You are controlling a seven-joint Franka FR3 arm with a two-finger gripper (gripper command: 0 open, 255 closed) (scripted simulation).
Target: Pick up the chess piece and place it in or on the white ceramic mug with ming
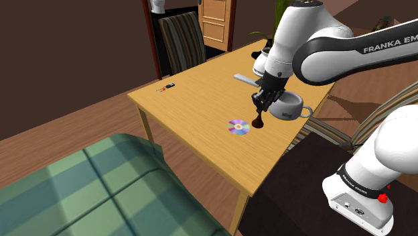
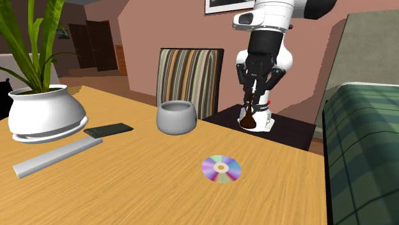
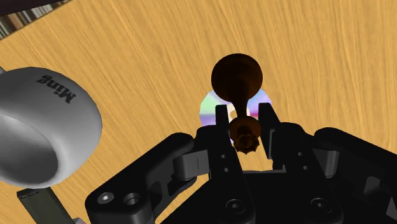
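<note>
One black gripper (image 1: 260,110) hangs over a wooden table (image 1: 201,94), its two fingers clamped near the crowned top of a dark brown chess piece (image 1: 258,122). The piece hangs base down. We judge it lifted clear of the table, because in the second exterior view its base shows against the background past the table's far edge.

In the shoulder view a pale grey mug (image 1: 289,106) stands upright at about two o'clock from the piece, close by. In the second exterior view the mug (image 2: 176,117) is at nine o'clock from the piece (image 2: 249,118), and a shiny disc (image 2: 221,168) lies flat at seven o'clock. In the wrist view the round base of the piece (image 3: 236,76) covers part of the disc (image 3: 210,108). The mug (image 3: 38,127), lettered "Ming", stands off to one side of the gripper (image 3: 245,118).

We judge the step in hand to be the carry to the mug. To do it well, we would:
- Raise the base above the rim before moving sideways.
- Centre the piece over the open mouth, not over the rim or handle.
- Lower it until the base is inside, and only then part the fingers.

A slow move should stop the piece swinging, and a knock on the rim could shift the mug.
</note>
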